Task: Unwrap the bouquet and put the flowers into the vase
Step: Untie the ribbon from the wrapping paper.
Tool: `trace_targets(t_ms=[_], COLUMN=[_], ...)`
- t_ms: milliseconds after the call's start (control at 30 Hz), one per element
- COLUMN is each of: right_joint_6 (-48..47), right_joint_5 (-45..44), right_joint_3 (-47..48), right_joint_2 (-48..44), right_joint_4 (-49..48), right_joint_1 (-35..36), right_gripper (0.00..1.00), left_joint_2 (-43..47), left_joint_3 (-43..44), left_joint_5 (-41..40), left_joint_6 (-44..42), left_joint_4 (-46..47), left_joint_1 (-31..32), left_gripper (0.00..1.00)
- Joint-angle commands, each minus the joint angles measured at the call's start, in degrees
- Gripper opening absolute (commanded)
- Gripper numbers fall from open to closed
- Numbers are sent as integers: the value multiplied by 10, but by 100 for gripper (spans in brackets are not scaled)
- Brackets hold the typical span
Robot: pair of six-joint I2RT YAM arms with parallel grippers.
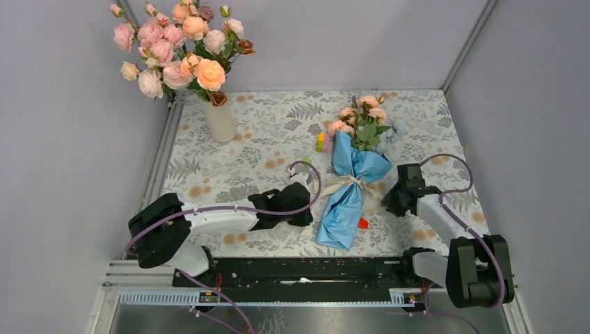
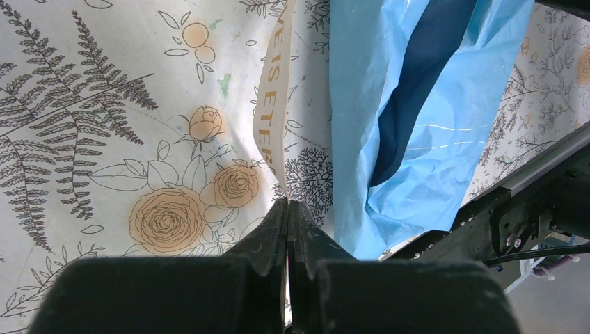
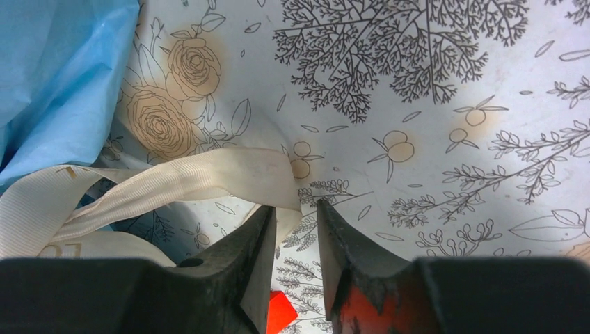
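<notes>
Cream ribbon (image 1: 351, 184): it crossed the waist of the bouquet (image 1: 346, 209), and by my reading the bow was not yet undone.
Bouquet's place: right of the table's (image 1: 264, 139) middle, wrapped end toward the near edge, flowers (image 1: 365, 115) toward the far edge.
Left side: my left gripper (image 2: 287, 203) was pressed together on one ribbon tail, tips low over the cloth.
Right side: my right gripper (image 3: 292, 209) stood apart, with the other tail's fold right at its mouth and nothing pinched yet.
Step in hand: loosening the tie, I judged.
Doing it well: get the right tips astride the tail before squeezing, then draw both tails outward, low and level, so the paper doesn't drag or roll.
Far-left corner: the vase (image 1: 221, 122) stood there, well apart, already holding pink blooms.
Left wrist alone: it showed the ribbon's printed lettering and the navy lining (image 2: 417, 90).
Right wrist alone: it showed the gap between my tips, with a red block (image 3: 278, 309) beneath.
Top alone: it showed both arms flanking the bundle.
</notes>
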State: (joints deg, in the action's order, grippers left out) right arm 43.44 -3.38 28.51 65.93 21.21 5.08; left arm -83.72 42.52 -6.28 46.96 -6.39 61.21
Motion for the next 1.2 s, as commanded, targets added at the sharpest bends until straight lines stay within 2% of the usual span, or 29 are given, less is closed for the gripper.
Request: trace_targets(t_ms=[0,100,333,533,633,867,1067,1167], right_joint_6=[7,12,23,23,21,4,36,42], right_joint_5=[7,17,30,6,-6,-4,65,74], right_joint_3=[-1,0,-1,40,72,167,215,235], right_joint_2=[18,30,-21,-130,-144,-56,-3,21], right_joint_4=[-28,-32,-18,13,12,1,-39,-59], right_joint_1=[-2,-2,-2,-2,-2,-2,-3,-2], right_gripper=[32,26,0,0,0,0,0,0], left_joint_2=[12,13,21,26,31,23,29,32], left_joint_3=[18,19,18,19,18,35,35,31], left_joint_5=[-8,-8,-10,-13,-14,1,-3,-2], left_joint_6=[-5,-6,-10,-14,-16,-28,-26,-23], left_joint_4=[11,11,5,-2,-4,-10,-15,-16], left_joint_1=[-3,-4,-8,-11,-15,-18,-19,-19], left_gripper=[0,0,0,0,0,0,0,0])
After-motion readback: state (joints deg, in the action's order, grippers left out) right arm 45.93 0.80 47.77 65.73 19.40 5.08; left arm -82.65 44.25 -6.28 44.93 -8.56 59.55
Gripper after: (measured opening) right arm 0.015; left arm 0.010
